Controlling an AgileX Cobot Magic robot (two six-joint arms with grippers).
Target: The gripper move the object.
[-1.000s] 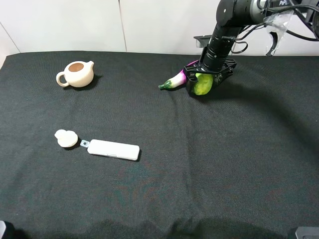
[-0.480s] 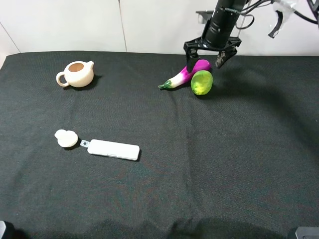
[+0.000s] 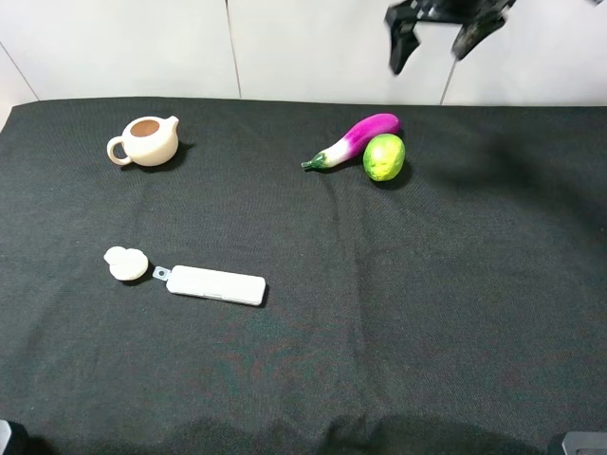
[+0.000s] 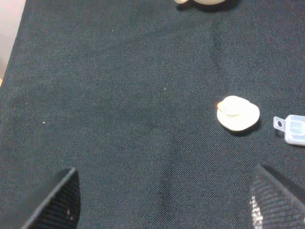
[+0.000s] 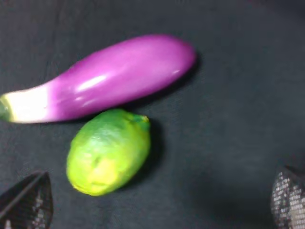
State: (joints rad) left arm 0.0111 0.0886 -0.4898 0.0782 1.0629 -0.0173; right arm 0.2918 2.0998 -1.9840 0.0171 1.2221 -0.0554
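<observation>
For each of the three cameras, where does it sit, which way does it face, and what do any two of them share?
Exterior high: mounted high, facing the black table; the right claw hangs open at the top edge.
Left wrist: looks down at the cloth, fingertips at the edges; shares the small white lid with the exterior view.
Right wrist: looks down on the lime and eggplant, also in the exterior view.

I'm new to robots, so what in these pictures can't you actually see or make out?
- Right hand, high view: the top edge cuts off all but its prongs.
- Left hand: only two prong tips show, left wrist view.
- Teapot: nearly all cut off there.
- Lime and eggplant: blurred, right wrist view.
</observation>
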